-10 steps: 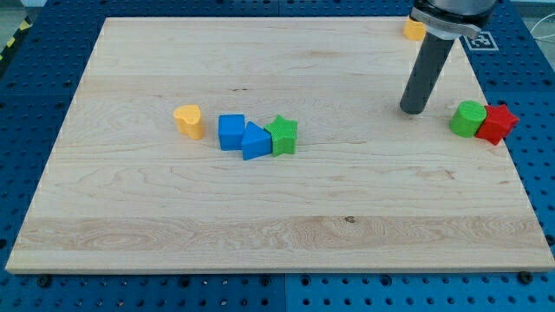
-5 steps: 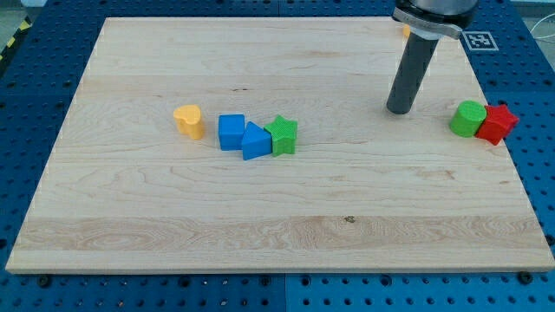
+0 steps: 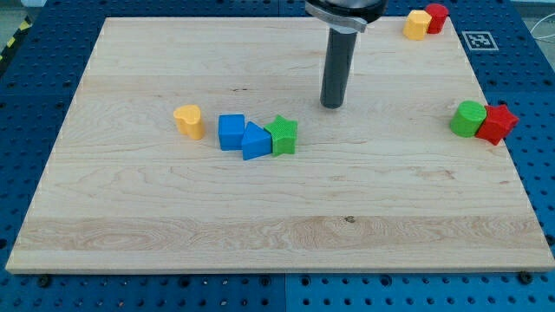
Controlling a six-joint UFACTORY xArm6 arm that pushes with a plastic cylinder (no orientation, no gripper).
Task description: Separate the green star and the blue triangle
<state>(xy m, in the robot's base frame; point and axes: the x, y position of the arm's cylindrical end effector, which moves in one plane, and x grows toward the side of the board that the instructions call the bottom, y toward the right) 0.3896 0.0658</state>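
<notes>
The green star (image 3: 283, 134) lies near the board's middle, touching the right side of the blue triangle (image 3: 255, 141). A blue cube (image 3: 231, 132) touches the triangle's left side. My tip (image 3: 332, 105) rests on the board above and to the right of the green star, a short gap away from it.
A yellow heart-shaped block (image 3: 189, 120) lies left of the blue cube. A green block (image 3: 469, 119) and a red star (image 3: 496, 123) touch at the right edge. A yellow block (image 3: 417, 24) and a red block (image 3: 437, 16) sit at the top right corner. The wooden board (image 3: 277, 243) rests on a blue pegboard.
My tip has moved left across the board, from near the right-edge blocks to just above and right of the green star. The blocks have not moved.
</notes>
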